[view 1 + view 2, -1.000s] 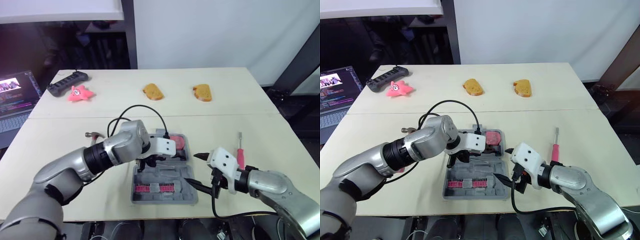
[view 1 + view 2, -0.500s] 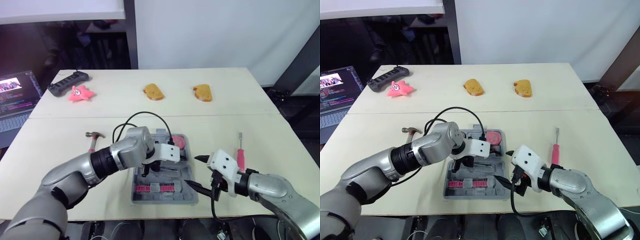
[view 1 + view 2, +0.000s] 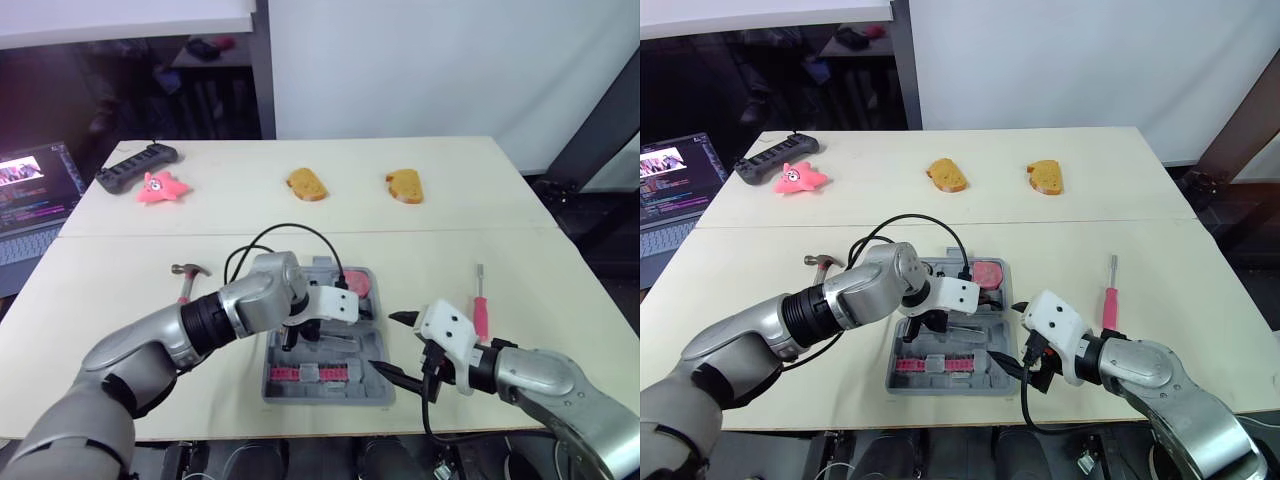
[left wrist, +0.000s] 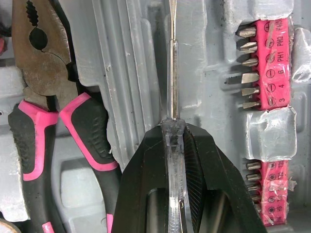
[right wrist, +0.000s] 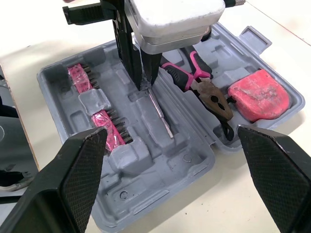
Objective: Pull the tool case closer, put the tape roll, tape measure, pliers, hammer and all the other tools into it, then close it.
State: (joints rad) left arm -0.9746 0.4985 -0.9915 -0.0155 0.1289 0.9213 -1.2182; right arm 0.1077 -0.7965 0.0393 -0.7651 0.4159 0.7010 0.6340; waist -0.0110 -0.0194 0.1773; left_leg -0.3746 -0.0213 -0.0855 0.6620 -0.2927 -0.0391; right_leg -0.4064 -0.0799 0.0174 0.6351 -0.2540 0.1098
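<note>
The grey tool case lies open at the table's front middle. In it are pink-handled pliers, a pink tape measure at its far right corner, and pink bit strips. My left gripper is shut on a clear-handled screwdriver, whose shaft lies in a groove of the case. My right gripper stands open just off the case's right side, holding nothing. A hammer lies on the table left of the case. Right of the case lies a pink-handled screwdriver.
Two pieces of bread, a pink star toy and a black controller sit along the far side. A laptop stands off the table's left edge. A black cable loops above my left wrist.
My left gripper moved right and down into the case with the screwdriver, uncovering the hammer; it has held still for the last half second. The right gripper stayed in place.
</note>
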